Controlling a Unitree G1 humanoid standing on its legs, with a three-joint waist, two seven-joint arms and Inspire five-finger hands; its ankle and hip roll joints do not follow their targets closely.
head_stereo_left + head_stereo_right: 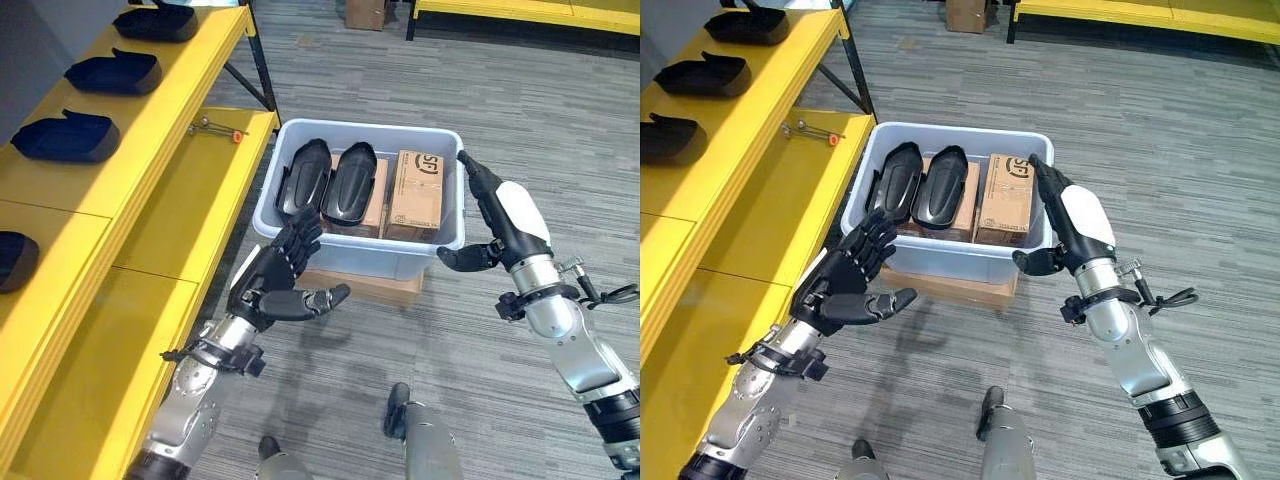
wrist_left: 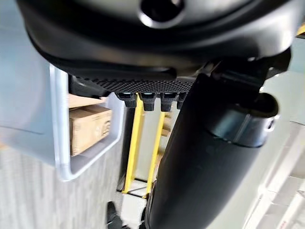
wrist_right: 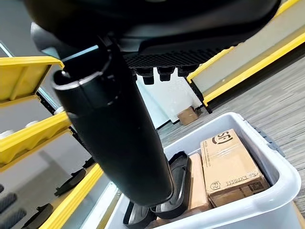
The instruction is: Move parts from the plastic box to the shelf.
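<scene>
2 parts waiting in the box, both hands empty

2 glossy black moulded shell parts (image 1: pixel 328 182) lying side by side on brown cardboard cartons (image 1: pixel 418 190) inside pale blue-grey plastic box (image 1: pixel 440 243) on cardboard carton on grey carpet floor (image 1: pixel 520 110). Left hand (image 1: pixel 272 280) hovering at box's near-left corner, fingers (image 1: pixel 296 236) relaxed, released, grasping nothing. Right hand (image 1: pixel 495 222) by box's right rim, fingers straight, likewise empty. Yellow metal shelf (image 1: pixel 170 130) to the left, already carrying similar black parts (image 1: pixel 65 137). Step in hand, likely: reaching in for pickup. Next: lowering into box, closing round 1 shell, lifting clear of rim, swinging left.
</scene>
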